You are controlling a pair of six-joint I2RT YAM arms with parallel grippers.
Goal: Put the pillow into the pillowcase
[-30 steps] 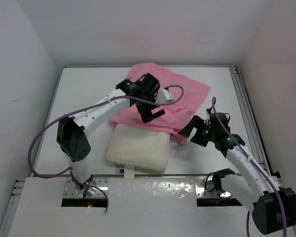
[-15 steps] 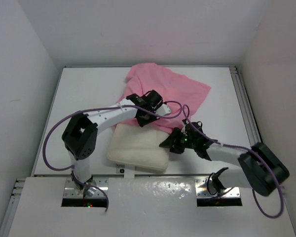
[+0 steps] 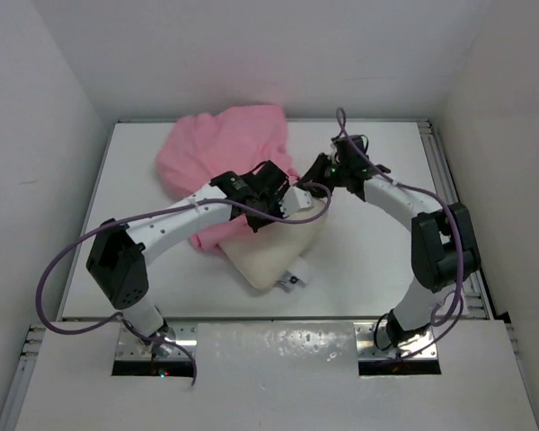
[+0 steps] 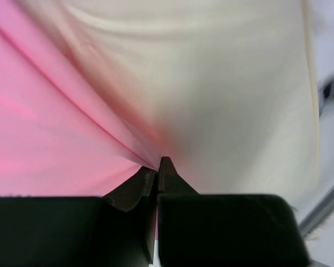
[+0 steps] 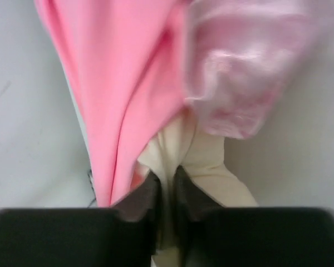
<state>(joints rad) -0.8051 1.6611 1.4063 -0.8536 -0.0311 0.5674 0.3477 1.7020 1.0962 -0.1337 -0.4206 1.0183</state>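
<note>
The pink satin pillowcase [image 3: 223,148] lies bunched at the back left of the table, one edge drawn down over the cream pillow [image 3: 278,256]. The pillow lies slanted at mid-table, with its small tag [image 3: 292,280] at the near end. My left gripper [image 3: 262,215] is at the pillow's upper left. In the left wrist view my left gripper [image 4: 157,165] is shut on a fold of pillowcase [image 4: 50,133], right against the pillow [image 4: 228,83]. My right gripper [image 3: 316,172] is at the pillow's far corner. My right gripper [image 5: 167,179] is shut on a pinch of pillow [image 5: 211,167] beside hanging pillowcase [image 5: 122,83].
White walls enclose the table on three sides. A metal rail [image 3: 451,211] runs along the right edge. Purple cables loop off both arms, and the arm bases stand at the near edge [image 3: 278,346].
Both grippers have shut, the left on pink cloth, the right on the pillow. The right arm swung from front right to back centre. The pillowcase bunched toward back left and the pillow turned.
</note>
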